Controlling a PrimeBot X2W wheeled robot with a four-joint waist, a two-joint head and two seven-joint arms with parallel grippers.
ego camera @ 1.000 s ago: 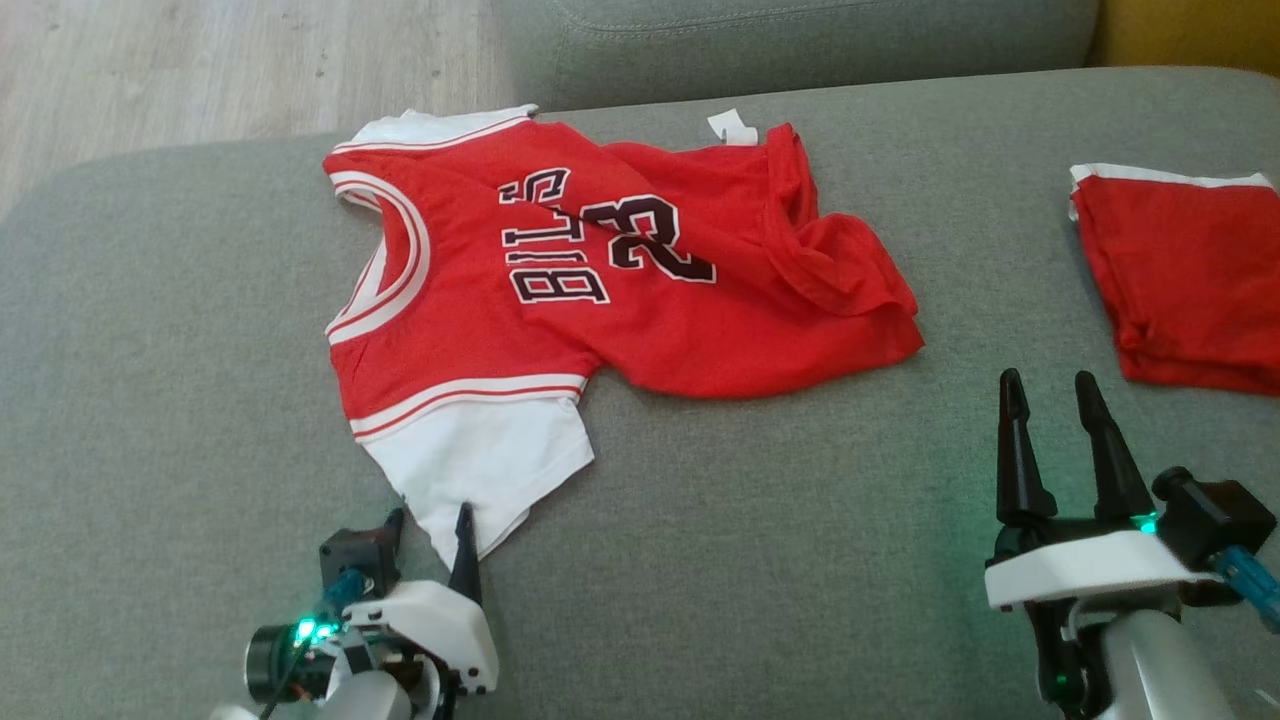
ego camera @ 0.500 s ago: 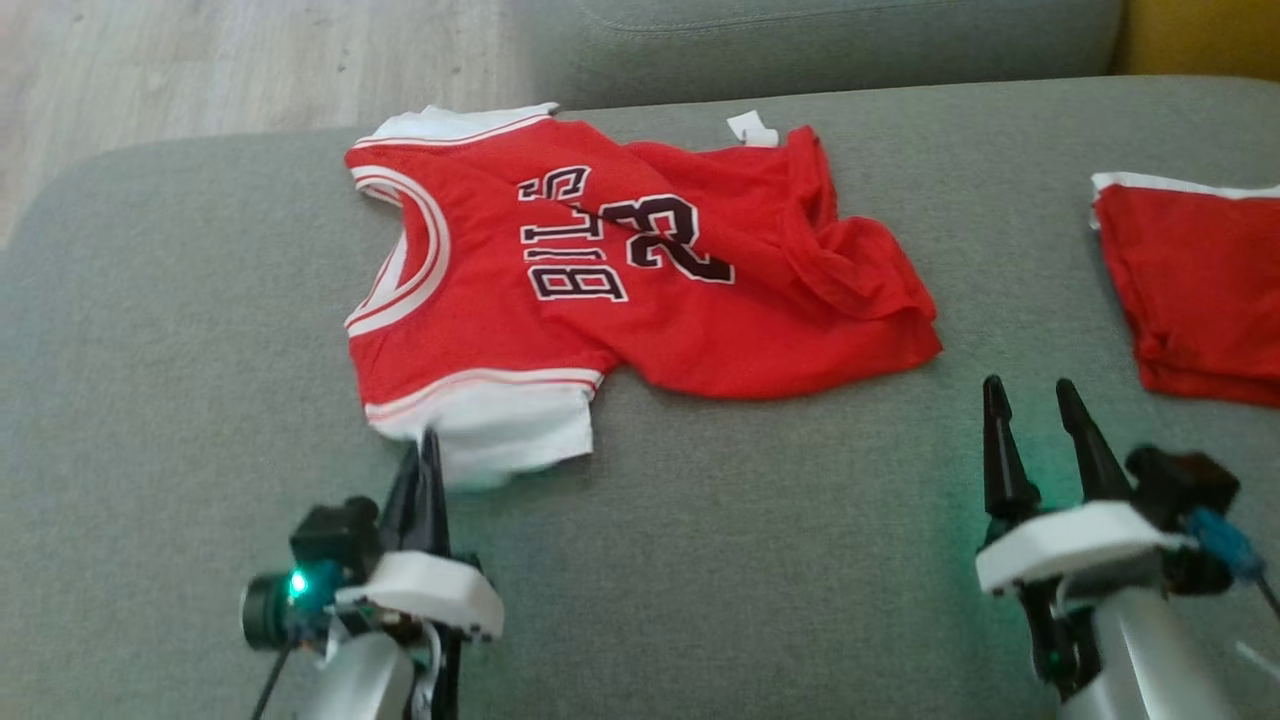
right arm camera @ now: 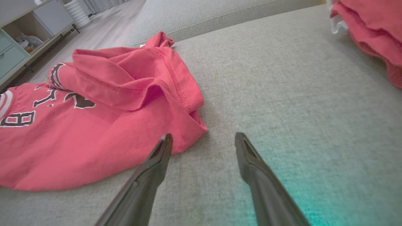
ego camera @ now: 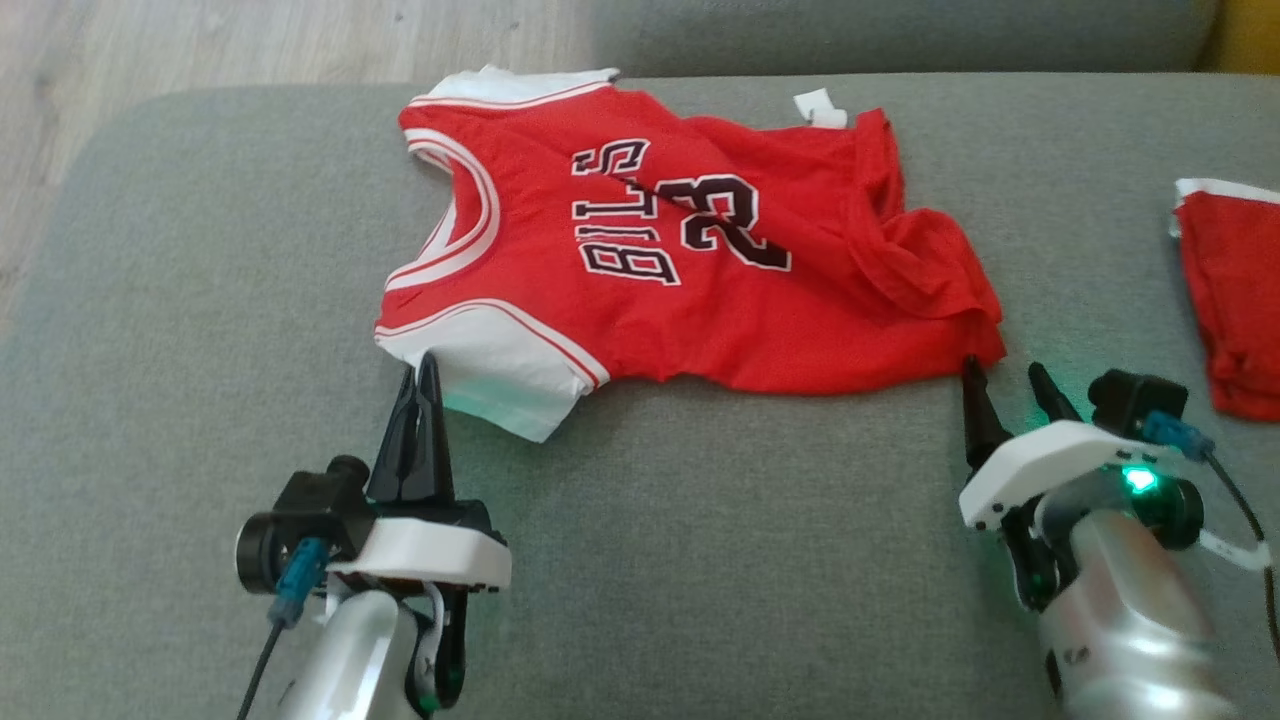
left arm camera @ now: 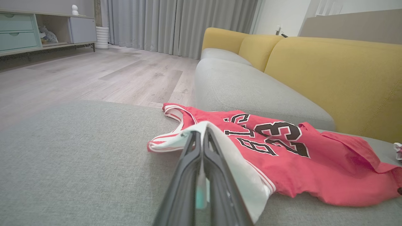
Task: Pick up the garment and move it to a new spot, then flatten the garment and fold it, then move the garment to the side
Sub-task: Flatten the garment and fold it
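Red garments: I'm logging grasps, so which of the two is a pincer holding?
The jersey numbered 23: the left pincer is shut on its white sleeve. The plain red garment at far right lies untouched.

The grey sofa seat (ego camera: pixel 700 560) carries a rumpled red jersey (ego camera: pixel 720 320) in the upper centre of the frame and a second red garment (ego camera: pixel 1235 300) at the right edge, well apart.

Home living room, sofa (left arm camera: pixel 251 91), curtains (left arm camera: pixel 176 25), sideboard (left arm camera: pixel 19 34), wood floor (left arm camera: pixel 94 75)
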